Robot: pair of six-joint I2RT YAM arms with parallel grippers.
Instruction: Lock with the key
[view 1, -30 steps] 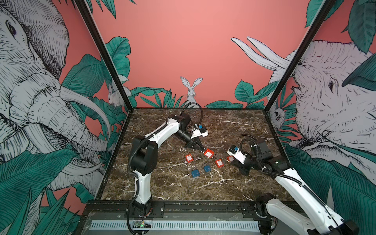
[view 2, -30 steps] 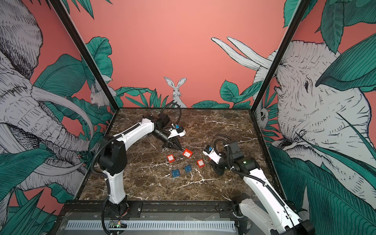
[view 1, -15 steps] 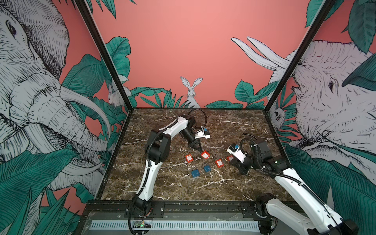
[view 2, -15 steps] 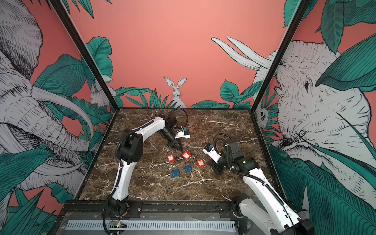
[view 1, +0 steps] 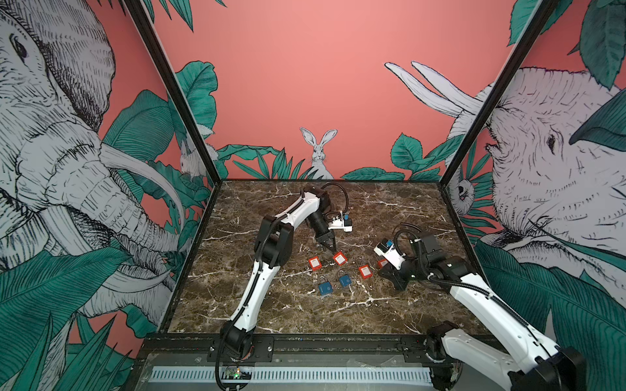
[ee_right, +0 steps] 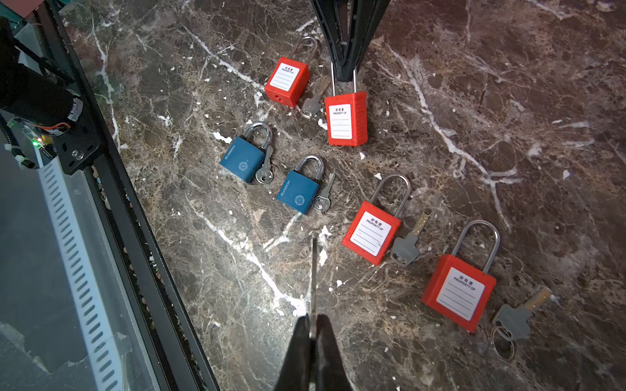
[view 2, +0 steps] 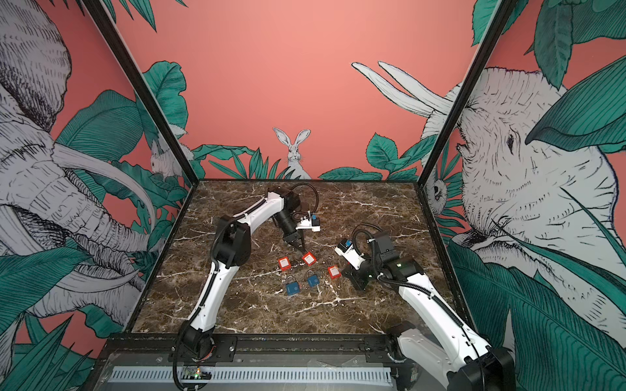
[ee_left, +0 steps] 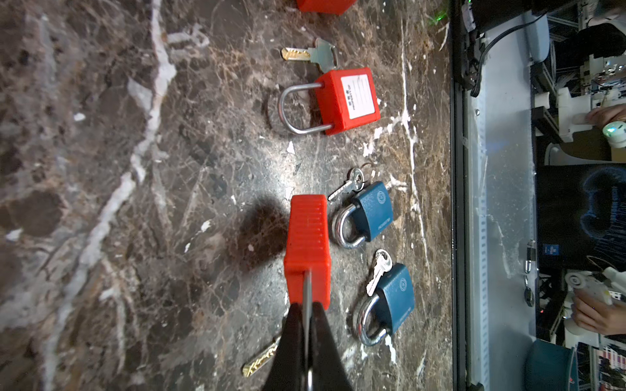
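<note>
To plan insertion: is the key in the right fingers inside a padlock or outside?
Outside. The key juts from the shut right fingers, its tip free over the marble table, clear of the red padlock nearby.

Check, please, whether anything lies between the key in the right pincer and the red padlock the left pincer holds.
Between the held key and the red padlock, another red padlock, a blue padlock and their keys lie, flat on the table.

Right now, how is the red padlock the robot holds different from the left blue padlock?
The red padlock has a white label and long, thin shackle; the left blue padlock has no label and a short, thick one. The left fingers pinch the red padlock's shackle; the blue one lies free. Both shackles are silver.
</note>
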